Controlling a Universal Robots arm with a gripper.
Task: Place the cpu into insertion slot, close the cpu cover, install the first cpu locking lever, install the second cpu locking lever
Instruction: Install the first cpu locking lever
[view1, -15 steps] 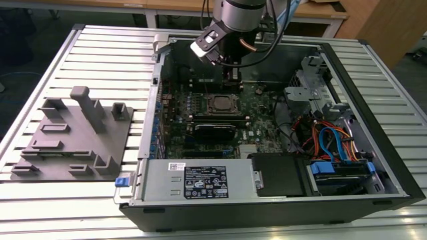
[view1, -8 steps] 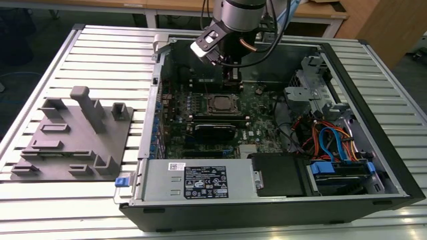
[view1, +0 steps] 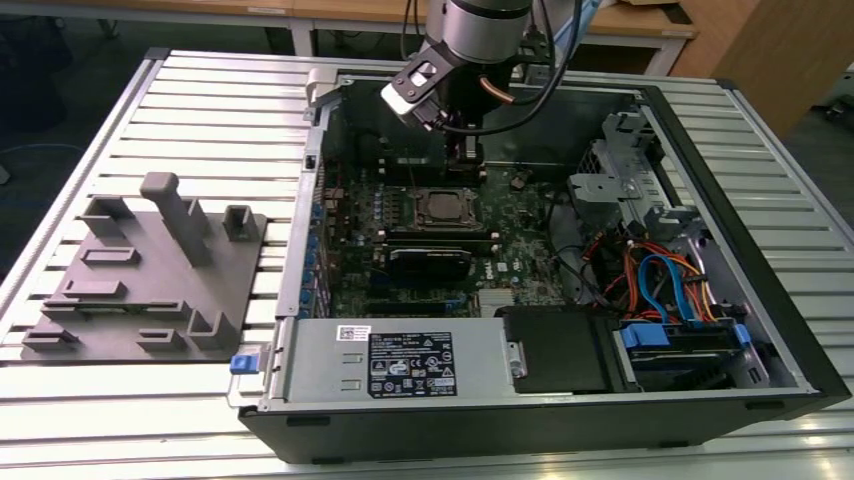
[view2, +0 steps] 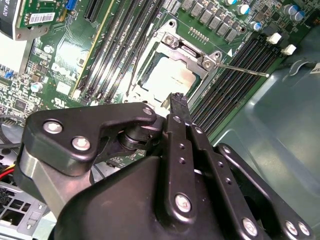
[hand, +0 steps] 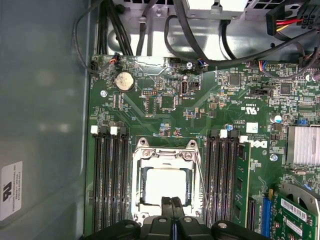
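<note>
Over the cpu, the first wrist view shows the hand pinched closed.

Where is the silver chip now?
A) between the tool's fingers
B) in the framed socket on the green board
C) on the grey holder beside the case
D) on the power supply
B: in the first wrist view the chip shows through the window of the metal frame on the green board.

The cpu is pale silver-grey; the cpu cover silver; the circuit board green; the claw black.
</note>
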